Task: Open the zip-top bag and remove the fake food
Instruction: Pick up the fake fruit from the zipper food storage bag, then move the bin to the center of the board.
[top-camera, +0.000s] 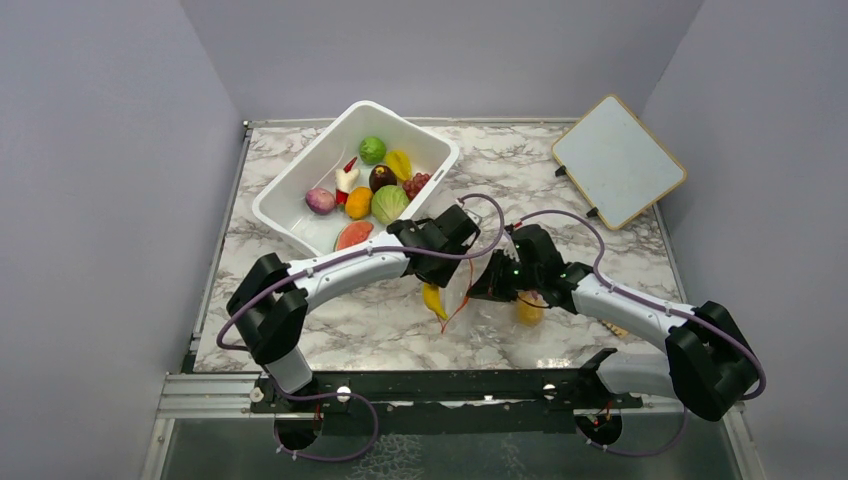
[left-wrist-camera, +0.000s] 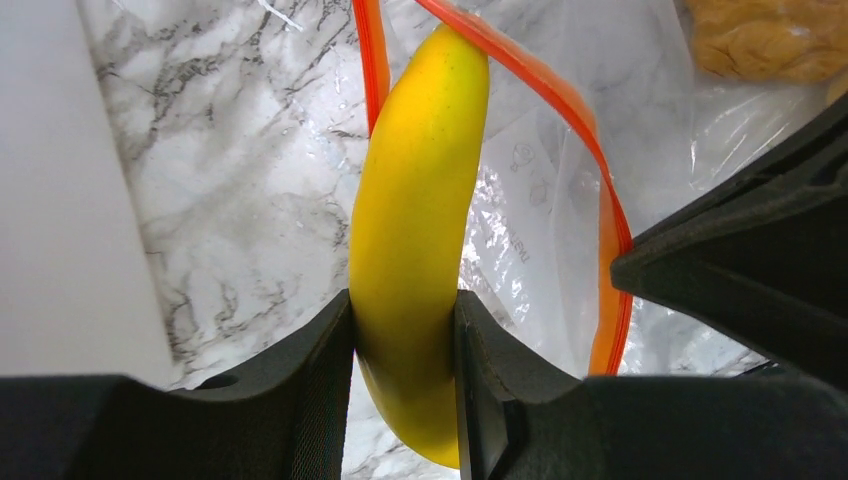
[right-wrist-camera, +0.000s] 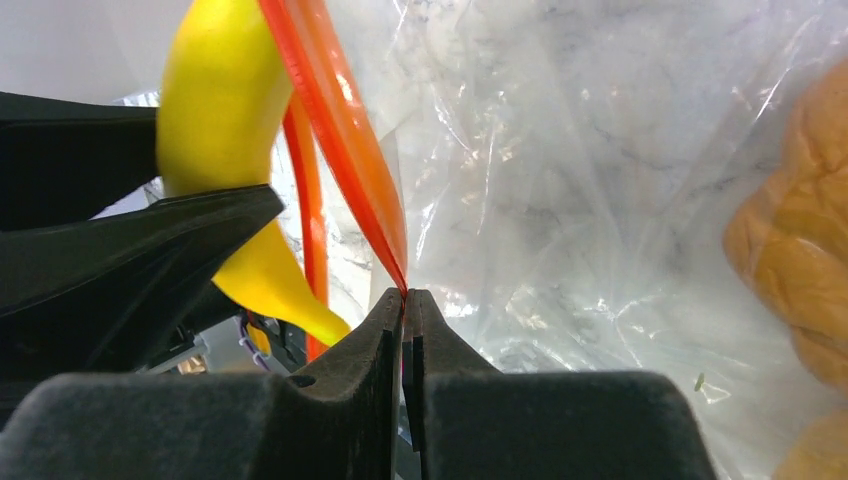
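The yellow plastic banana (left-wrist-camera: 420, 190) is clamped in the left gripper (left-wrist-camera: 405, 325), its far tip between the lips of the clear floppy zip-top bag (right-wrist-camera: 560, 180), whose orange-red strip (right-wrist-camera: 345, 140) is pinched by the right gripper (right-wrist-camera: 405, 305); extraction is judged in hand, a pull back toward the wrist being needed next

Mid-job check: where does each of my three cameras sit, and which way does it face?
Top external: above and behind the bases, looking down on the table; left arm and right arm show whole.
Left wrist: on the left arm, looking along the left claw, shut on the banana; its fingers show.
Right wrist: on the right arm, looking along the right claw, pinching the zip strip of the zip-top bag; own fingers show.
Shared: both wrist views show the banana and the strip.
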